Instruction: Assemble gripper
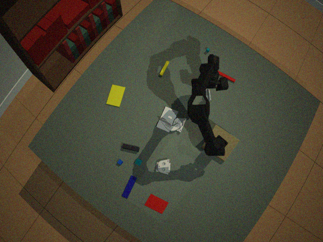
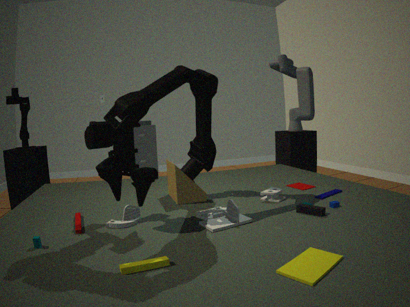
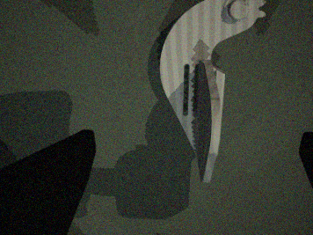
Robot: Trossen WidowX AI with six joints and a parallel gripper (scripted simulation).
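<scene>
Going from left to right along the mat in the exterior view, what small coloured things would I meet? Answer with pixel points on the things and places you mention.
Teal block (image 1: pixel 207 49) (image 2: pixel 37 242), red bar (image 1: pixel 226 76) (image 2: pixel 78 222), yellow bar (image 1: pixel 163 68) (image 2: pixel 144 265), then far off to the right a blue bar (image 1: pixel 129 186) (image 2: pixel 328 193). The yellow plate and red plate overlap others sideways, so I left them out.

open gap between the yellow bar (image 1: pixel 164 68) (image 2: pixel 144 265) and yellow slab (image 1: pixel 116 95) (image 2: pixel 309 265), wedge block (image 1: pixel 229 142) (image 2: pixel 186 190) standing behind the gripper base (image 1: pixel 165 121) (image 2: pixel 227 222)
</scene>
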